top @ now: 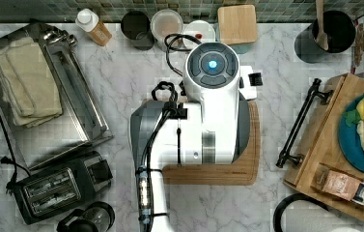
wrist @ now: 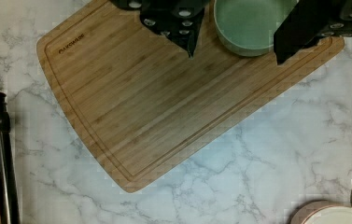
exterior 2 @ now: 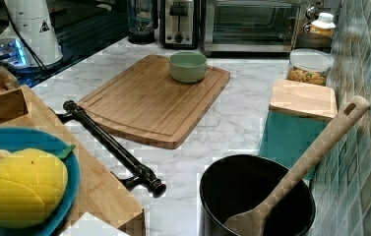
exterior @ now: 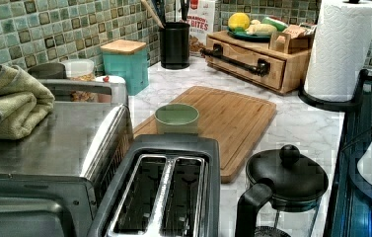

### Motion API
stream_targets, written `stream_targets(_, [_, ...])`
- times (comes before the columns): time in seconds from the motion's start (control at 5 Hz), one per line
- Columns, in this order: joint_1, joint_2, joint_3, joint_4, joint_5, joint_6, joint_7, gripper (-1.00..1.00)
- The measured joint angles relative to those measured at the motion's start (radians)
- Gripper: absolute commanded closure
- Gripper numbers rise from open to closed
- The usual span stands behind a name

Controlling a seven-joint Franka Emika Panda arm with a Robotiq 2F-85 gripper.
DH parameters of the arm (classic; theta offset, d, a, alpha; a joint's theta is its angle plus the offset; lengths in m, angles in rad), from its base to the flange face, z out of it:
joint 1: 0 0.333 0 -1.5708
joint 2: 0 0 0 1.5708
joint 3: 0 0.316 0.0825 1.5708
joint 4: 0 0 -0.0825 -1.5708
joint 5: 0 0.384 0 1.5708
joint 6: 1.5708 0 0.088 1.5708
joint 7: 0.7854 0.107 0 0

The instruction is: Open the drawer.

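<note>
The wooden cutting board (exterior 2: 153, 101) lies flat on the marble counter (exterior 2: 232, 123) and serves as the anchor of the scene. The gripper (wrist: 233, 51) hangs above the board with its two black fingers (wrist: 183, 25) spread wide and nothing between them; in the wrist view the green bowl (wrist: 250, 25) sits on the board in the gap behind the fingertips, untouched. In the top view the white arm (top: 203, 121) covers most of the board from above. The drawer (exterior: 252, 61) is set in a light-wood box standing on the counter, apart from the board with a strip of bare marble between; in the left view its front looks flush with the box, so it appears closed. Its long black bar handle (exterior 2: 111, 145) runs along the front, facing the board's near edge, and the gripper is well apart from it. On top of the box rests a blue plate (exterior 2: 35, 142) carrying a yellow fruit (exterior 2: 20, 184). Beyond the board from the drawer, in the right view, stand a toaster (exterior 2: 179, 22) and a toaster oven (exterior 2: 252, 24). A black utensil pot (exterior 2: 257, 199) with a wooden spoon (exterior 2: 311, 152) stands by the tiled wall, next to a teal canister with a wooden lid (exterior 2: 301, 101).
</note>
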State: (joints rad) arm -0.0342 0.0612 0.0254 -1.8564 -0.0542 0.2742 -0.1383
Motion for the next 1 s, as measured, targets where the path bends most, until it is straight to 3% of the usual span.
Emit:
stream_targets(0.6, [0.0, 0.027, 0.001, -0.006, -0.001, 0.011, 0.0, -1.0])
stream_targets(1.0, [0.0, 0.042, 0.001, -0.007, -0.061, 0.052, -0.067, -1.0])
